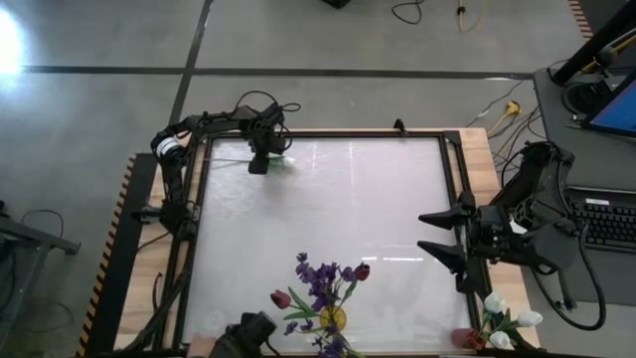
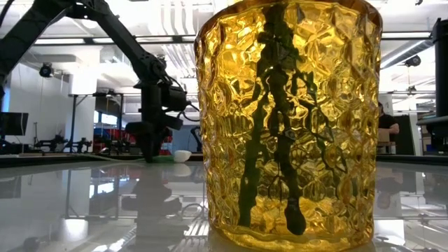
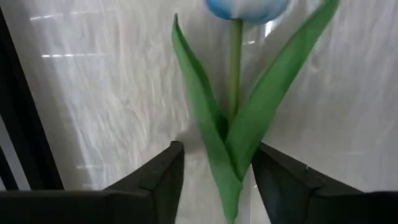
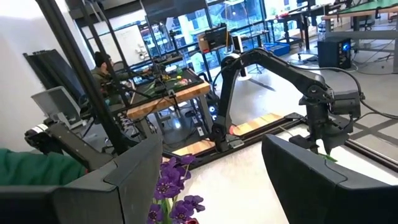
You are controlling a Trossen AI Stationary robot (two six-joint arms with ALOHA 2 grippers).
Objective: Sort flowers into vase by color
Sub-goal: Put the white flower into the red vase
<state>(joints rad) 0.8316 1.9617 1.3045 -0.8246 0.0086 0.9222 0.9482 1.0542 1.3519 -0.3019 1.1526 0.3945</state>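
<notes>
A white tulip (image 3: 249,7) with green leaves (image 3: 239,137) lies flat on the white table near its far left corner, its bud (image 2: 182,155) showing low on the surface. My left gripper (image 3: 217,155) is down at the table, open, with a finger on either side of the stem and leaves (image 1: 281,161). A yellow glass vase (image 2: 287,119) at the near edge holds purple sprigs (image 1: 318,278) and dark red tulips (image 1: 281,298). More white tulips (image 1: 507,320) stand at the near right corner. My right gripper (image 1: 437,234) waits open at the right edge.
A black frame (image 1: 452,179) rails the table on all sides. A dark object (image 1: 248,336) sits at the near edge beside the vase. A keyboard (image 1: 606,221) lies beyond the right edge. The middle of the table (image 1: 348,209) is bare. A person (image 4: 99,68) sits in the room behind.
</notes>
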